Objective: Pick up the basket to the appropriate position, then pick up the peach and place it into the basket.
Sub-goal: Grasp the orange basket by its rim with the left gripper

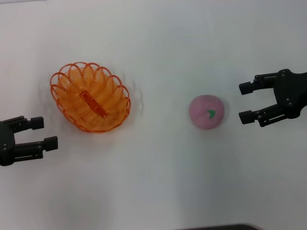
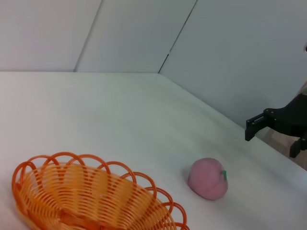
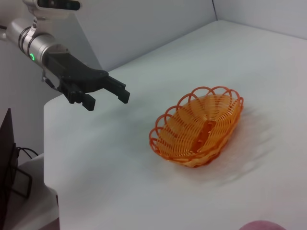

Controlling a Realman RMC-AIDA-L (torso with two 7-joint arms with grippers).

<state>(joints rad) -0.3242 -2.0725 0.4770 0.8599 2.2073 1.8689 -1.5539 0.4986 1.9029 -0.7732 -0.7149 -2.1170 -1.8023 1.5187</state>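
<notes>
The orange wire basket (image 1: 90, 96) sits upright on the white table at the left; it also shows in the left wrist view (image 2: 91, 201) and the right wrist view (image 3: 199, 127). The pink peach (image 1: 206, 111) with a green leaf mark lies right of centre, apart from the basket; it shows in the left wrist view (image 2: 208, 178) too. My left gripper (image 1: 45, 133) is open and empty, below and left of the basket. My right gripper (image 1: 245, 102) is open and empty, just right of the peach, not touching it.
The white table (image 1: 158, 182) runs across the whole head view. A grey wall (image 2: 230, 52) stands behind the table. The table's edge (image 3: 48, 158) and a dark object beside it show in the right wrist view.
</notes>
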